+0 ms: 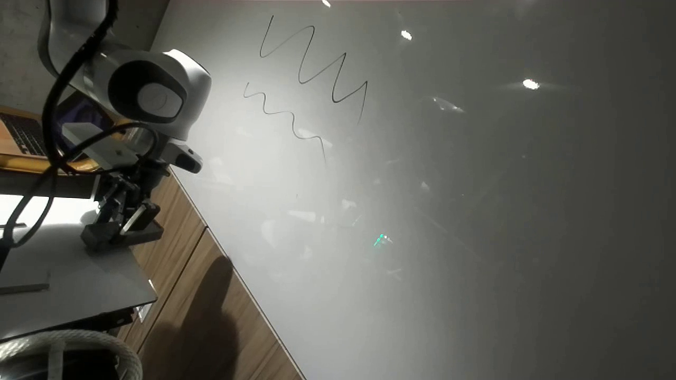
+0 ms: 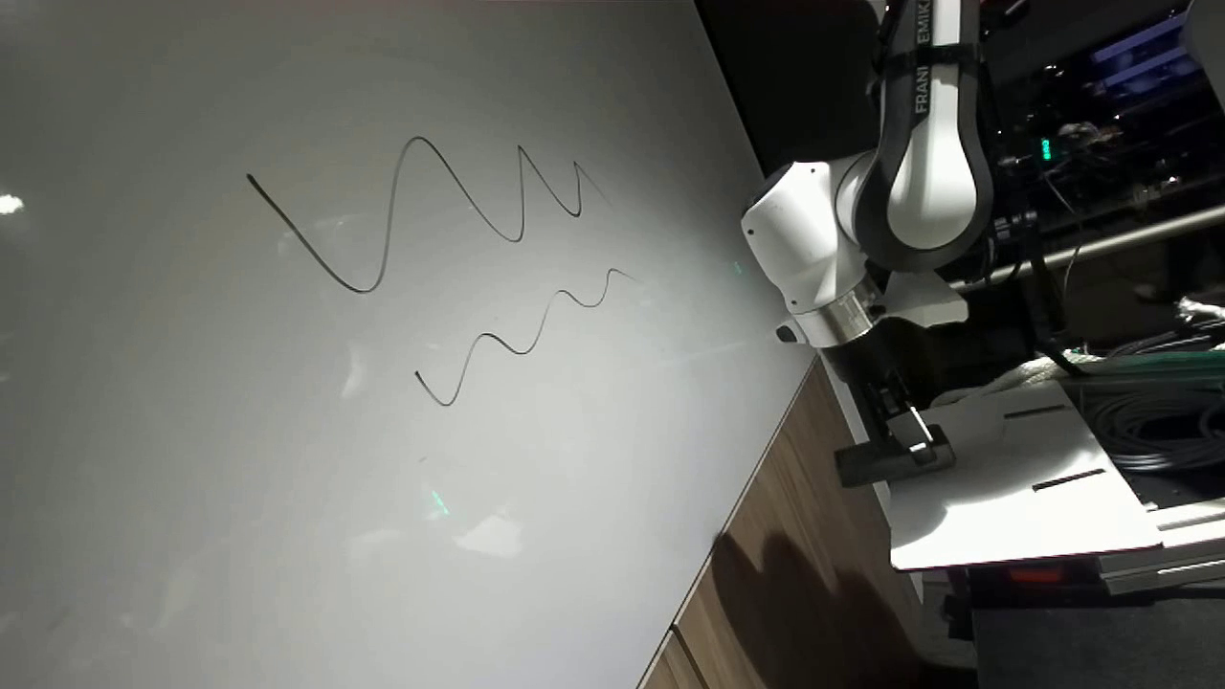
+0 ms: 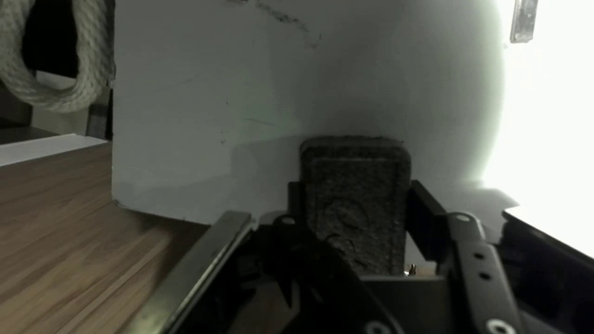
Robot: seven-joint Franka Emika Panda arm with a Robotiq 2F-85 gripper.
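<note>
My black end effector (image 3: 355, 190), low in the middle of the wrist view, grips a dark grey rectangular block (image 3: 356, 206) with rounded corners and a rough, felt-like face. My black metal fingers (image 3: 426, 220) press against its two long edges, and faint curved marks show on its lower half. In an exterior view the dark grey rectangular block (image 2: 888, 467) lies crosswise at my fingertips, right of the frame's middle.

Just behind it, a smooth, flat white surface (image 3: 185, 116) with a rounded corner fills the upper middle of the wrist view, bearing thin dark scuffs and running into strong glare at the right; whether the block touches it, I cannot tell.

Brown wood-grain panels (image 3: 55, 241) spread over the lower left of the wrist view, and a thick loop of twisted cream rope (image 3: 93, 55) hangs in the upper left.

Farther off, a large, glossy grey-white board (image 1: 475, 211) takes up most of the frame in both exterior views, spotted with reflections. A bigger black zigzag line (image 1: 345, 54) and a smaller black wavy line (image 1: 293, 120) run across its upper part. A laptop with black keys (image 1: 24, 132) shows at the left edge in an exterior view.
</note>
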